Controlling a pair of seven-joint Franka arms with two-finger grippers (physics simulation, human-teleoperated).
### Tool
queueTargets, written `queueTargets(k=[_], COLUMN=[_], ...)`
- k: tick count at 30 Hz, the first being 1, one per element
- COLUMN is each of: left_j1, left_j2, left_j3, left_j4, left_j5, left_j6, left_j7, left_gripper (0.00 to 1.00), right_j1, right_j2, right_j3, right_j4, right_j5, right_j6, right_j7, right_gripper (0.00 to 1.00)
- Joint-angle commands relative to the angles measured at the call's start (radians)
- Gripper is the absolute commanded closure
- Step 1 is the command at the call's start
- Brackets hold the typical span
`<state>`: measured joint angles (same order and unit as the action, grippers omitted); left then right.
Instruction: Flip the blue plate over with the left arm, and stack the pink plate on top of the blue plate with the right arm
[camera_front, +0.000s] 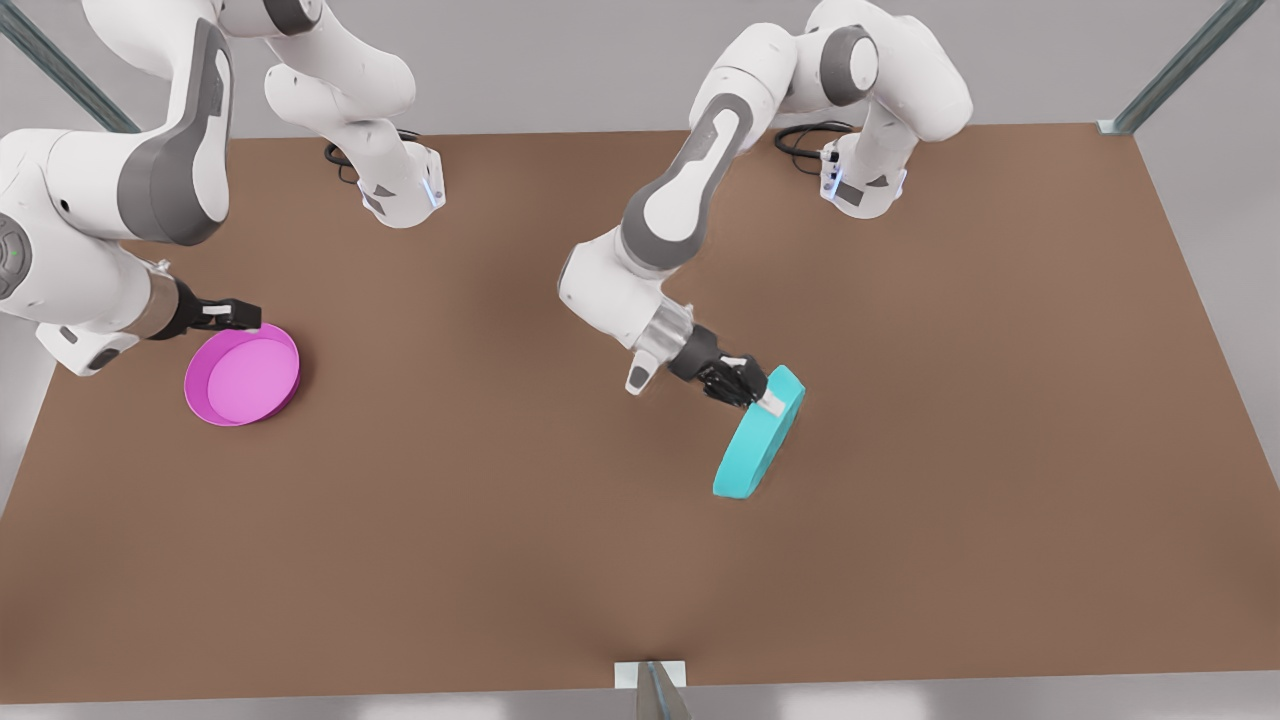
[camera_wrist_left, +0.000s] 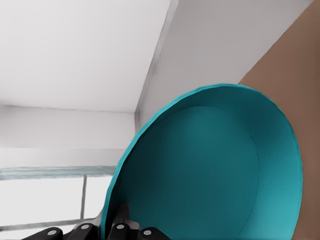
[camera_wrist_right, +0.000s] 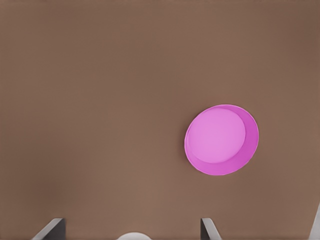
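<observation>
The blue plate (camera_front: 758, 435) sits a little right of the middle of the front view. It is tipped up on its edge, with its low end on or very near the brown bench (camera_front: 500, 560). The left gripper (camera_front: 752, 390) has its jaws clenched on the top rim of the plate. In the left wrist view, the black fingers (camera_wrist_left: 120, 227) pinch the rim from both sides, and the plate's hollow inside (camera_wrist_left: 215, 170) faces the camera.

The pink plate (camera_front: 243, 374) lies flat on the bench at the left of the front view, open side up. The right gripper (camera_front: 228, 314) is above it, near its far rim. From the right wrist view the jaws look released, with the plate (camera_wrist_right: 221, 139) well below them, but I can't be fully sure.

Both plates are round and shallow, with a low straight rim and a flat bottom. They look smooth, stiff and hard, maybe plastic, and likely light. Smooth walls may be slippery, so a plate could slide or swing in the jaws while it turns. The rim is the best spot to pinch, one finger inside and one outside. The plates look the same size, so the pink one must land square on the blue one's flat bottom.
</observation>
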<state>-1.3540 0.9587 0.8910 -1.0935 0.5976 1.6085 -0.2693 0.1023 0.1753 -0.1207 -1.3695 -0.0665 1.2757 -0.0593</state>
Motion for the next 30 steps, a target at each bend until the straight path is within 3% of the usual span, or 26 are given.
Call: queueTargets(k=[1,2,4,7,9,21,30], left_j1=[-0.062,-0.099,-0.132,-0.062,-0.045,-0.002,0.041], left_j2=[0.031,0.037,0.005,-0.021,-0.034,0.164,0.175], left_j3=[0.006,0.006,-0.096,-0.300,-0.350,-0.385,-0.471], left_j4=[-0.040,-0.068,-0.226,-0.233,-0.220,-0.233,-0.230], left_j5=[0.031,0.039,0.312,0.544,0.559,0.591,0.579], left_j6=[-0.032,-0.032,0.008,-0.146,-0.196,-0.079,-0.058], left_j7=[-1.076,-1.169,-1.478,-1.714,-1.775,-1.955,-1.958], left_gripper=[0.79,0.79,0.79,0.79,0.79,0.79,0.79], right_j1=[-0.004,-0.004,-0.006,-0.006,-0.004,-0.004,-0.007], right_j2=[0.000,0.000,0.004,0.007,0.009,0.020,0.023], right_j3=[-0.001,-0.001,-0.001,-0.001,-0.001,-0.001,-0.002], right_j4=[-0.002,-0.003,-0.007,-0.007,-0.007,-0.008,-0.008], right_j5=[0.001,0.001,0.001,0.001,0.001,0.001,0.002], right_j6=[0.013,0.013,0.014,0.014,0.014,0.014,0.014], right_j7=[0.000,0.000,0.000,0.000,0.000,0.000,0.000], right_gripper=[0.00,0.00,0.00,0.00,0.00,0.00,0.00])
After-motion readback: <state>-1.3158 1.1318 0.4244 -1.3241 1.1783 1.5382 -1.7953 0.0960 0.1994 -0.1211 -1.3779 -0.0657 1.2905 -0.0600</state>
